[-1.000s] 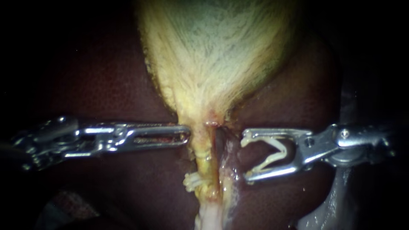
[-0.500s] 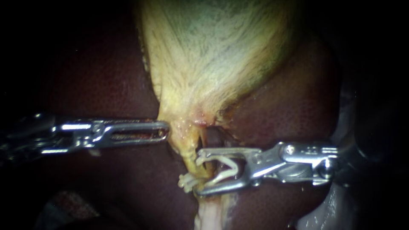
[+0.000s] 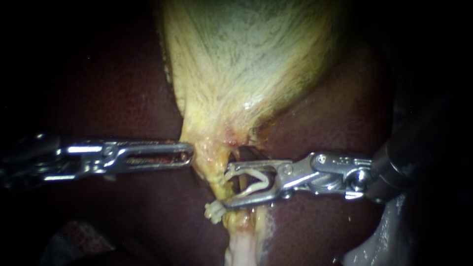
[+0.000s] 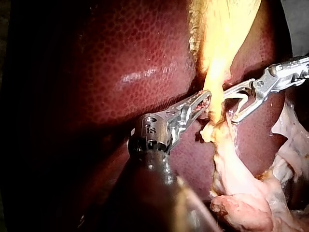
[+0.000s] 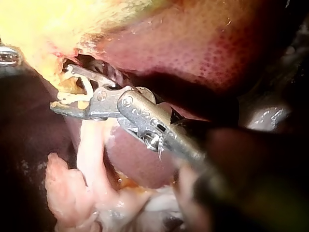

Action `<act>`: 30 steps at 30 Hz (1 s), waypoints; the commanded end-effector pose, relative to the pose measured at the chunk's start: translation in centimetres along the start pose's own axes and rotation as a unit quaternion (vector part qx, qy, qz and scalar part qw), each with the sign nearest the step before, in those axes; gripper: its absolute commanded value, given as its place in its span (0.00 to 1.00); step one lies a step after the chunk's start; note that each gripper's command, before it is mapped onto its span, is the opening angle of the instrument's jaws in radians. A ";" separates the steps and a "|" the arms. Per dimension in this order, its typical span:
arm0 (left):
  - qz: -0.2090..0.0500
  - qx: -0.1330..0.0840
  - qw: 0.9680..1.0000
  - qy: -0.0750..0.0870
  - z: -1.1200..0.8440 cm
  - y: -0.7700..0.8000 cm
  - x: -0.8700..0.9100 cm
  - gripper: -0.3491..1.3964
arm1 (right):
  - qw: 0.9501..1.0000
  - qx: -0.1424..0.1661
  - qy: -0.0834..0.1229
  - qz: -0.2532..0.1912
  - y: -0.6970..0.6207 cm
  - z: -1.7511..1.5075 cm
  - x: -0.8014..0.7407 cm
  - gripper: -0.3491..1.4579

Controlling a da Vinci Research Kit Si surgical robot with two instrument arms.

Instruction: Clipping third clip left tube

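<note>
The left instrument point(image 3: 189, 155) reaches in level, its jaws closed on the neck edge of the gallbladder point(image 3: 246, 64). The right instrument point(image 3: 227, 186) also lies level, jaws apart, holding an open clip point(image 3: 256, 180) astride the left tube point(image 3: 214, 177), just above the set clip point(image 3: 214, 212). Half a second ago these jaws sat lower and wider

**Open clip meets the left tube**

The pale yellow left tube point(image 3: 213, 170) runs from far to near, mid-scene. A white V-shaped plastic clip point(image 3: 256, 180), legs apart, sits inside the right instrument point(image 3: 225, 189)'s jaws, its mouth against the tube's right side. Nearer, a closed white clip point(image 3: 214, 212) crosses that tube.
</note>
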 end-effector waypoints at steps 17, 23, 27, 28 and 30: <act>0.003 -0.001 1.000 -0.003 0.10 -0.07 -0.08 0.00 | 0.999 0.032 -0.013 0.006 -0.11 0.54 -0.07 0.47; 0.003 -0.002 1.000 -0.004 0.12 -0.08 -0.08 0.00 | 0.999 0.036 -0.014 0.006 -0.12 0.61 -0.04 0.47; 0.002 -0.002 1.000 -0.004 0.12 -0.09 -0.08 0.00 | 0.999 0.035 -0.012 0.007 -0.10 0.59 -0.02 0.47; 0.002 -0.002 1.000 -0.004 0.12 -0.09 -0.08 0.00 | 0.999 0.035 -0.012 0.008 -0.10 0.59 -0.01 0.47; 0.002 -0.002 1.000 -0.004 0.12 -0.09 -0.08 0.00 | 0.999 0.034 -0.011 0.008 -0.10 0.57 0.01 0.46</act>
